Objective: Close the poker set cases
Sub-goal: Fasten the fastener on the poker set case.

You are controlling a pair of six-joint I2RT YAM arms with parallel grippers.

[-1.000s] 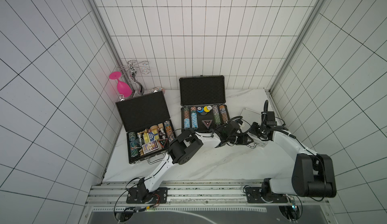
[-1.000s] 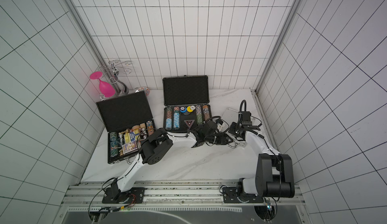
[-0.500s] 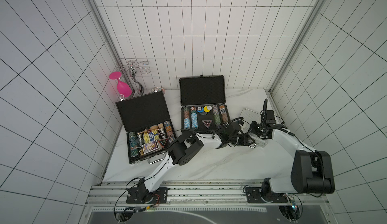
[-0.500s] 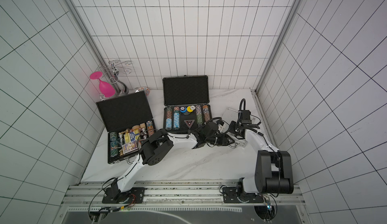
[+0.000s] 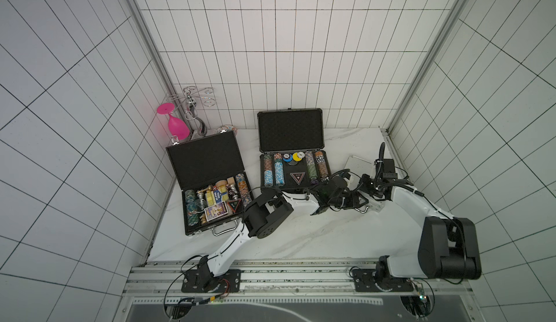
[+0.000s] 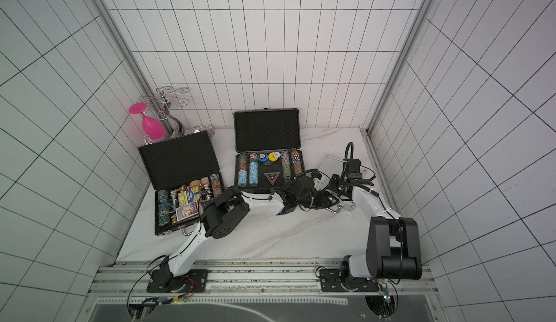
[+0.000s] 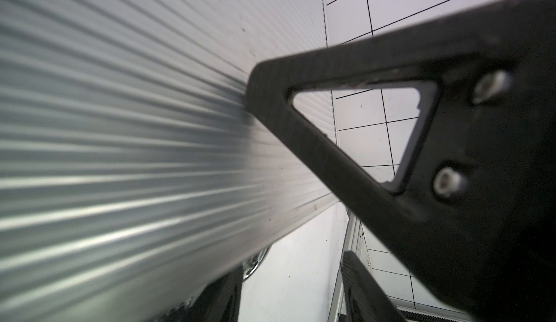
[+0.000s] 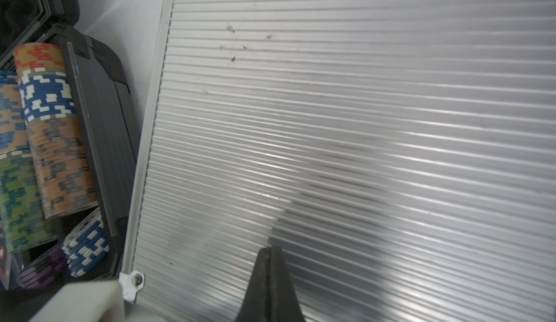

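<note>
- The silver case (image 5: 357, 166) lies at the right, beside the open grey case (image 5: 290, 131); the black case (image 5: 204, 161) is open at the left.
- The right claw (image 8: 270, 249) is pressed together, tip on the silver lid.
- The left claw (image 5: 347, 202) is at the silver case; I cannot tell its grip.

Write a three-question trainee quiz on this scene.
1. True or false: the grey case is open.
2. How many cases have lids standing up? A one, B two, C three.
3. Fill in: the right gripper, at the silver case, is ___.

Key: 1 true. 2 B, the grey case and the black case. 3 shut.
</note>
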